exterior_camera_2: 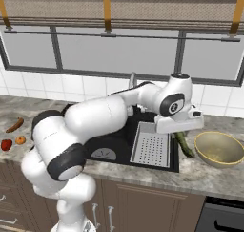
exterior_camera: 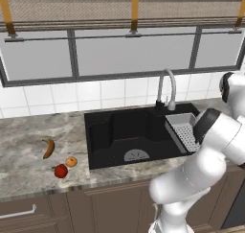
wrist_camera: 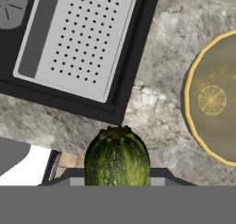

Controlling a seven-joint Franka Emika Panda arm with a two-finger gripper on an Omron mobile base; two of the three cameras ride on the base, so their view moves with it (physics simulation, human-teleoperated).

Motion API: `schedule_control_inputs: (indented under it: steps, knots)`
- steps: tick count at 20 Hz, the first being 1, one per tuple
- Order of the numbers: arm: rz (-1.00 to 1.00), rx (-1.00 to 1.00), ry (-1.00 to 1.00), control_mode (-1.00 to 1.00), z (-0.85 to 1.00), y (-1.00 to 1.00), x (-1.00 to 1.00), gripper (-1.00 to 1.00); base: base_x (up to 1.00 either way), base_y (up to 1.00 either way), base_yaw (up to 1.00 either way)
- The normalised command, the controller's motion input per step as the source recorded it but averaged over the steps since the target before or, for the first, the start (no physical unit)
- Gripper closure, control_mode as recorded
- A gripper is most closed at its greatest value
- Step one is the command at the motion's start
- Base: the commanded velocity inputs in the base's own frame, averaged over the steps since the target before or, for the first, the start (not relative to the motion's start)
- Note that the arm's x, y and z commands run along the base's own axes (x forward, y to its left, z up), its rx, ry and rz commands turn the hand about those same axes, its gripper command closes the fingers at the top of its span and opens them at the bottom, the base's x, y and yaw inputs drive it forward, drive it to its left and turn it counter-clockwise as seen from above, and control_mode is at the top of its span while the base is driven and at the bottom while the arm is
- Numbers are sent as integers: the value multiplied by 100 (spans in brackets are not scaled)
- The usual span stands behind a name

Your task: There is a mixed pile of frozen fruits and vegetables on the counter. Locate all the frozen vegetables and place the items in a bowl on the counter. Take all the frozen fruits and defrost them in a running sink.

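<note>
Counter (exterior_camera_2: 200,174) running right of sink (exterior_camera: 119,131). Gripper (exterior_camera_2: 180,131) clamping cucumber (wrist_camera: 117,156), carrying it over counter between tray (exterior_camera_2: 151,150) and bowl (exterior_camera_2: 219,149). Cucumber likely stiff, frosty-slick, light; mid-length hold looking safest. Hand view giving bowl interior, tray holes; left base view giving banana (exterior_camera: 48,147), orange (exterior_camera: 71,161), apple (exterior_camera: 61,170) lying far left.
</note>
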Motion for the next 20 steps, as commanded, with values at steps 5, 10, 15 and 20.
schedule_control_inputs:
  steps: [5,10,15,20]
  knots:
    - [16,4,-2,-100,-11,-74,40,100,0,0,0]
    - [17,2,0,-100,-17,-59,38,100,0,0,0]
    - [18,2,1,-100,-17,-52,32,100,0,0,0]
    - [14,5,2,-100,-13,-60,21,100,0,0,0]
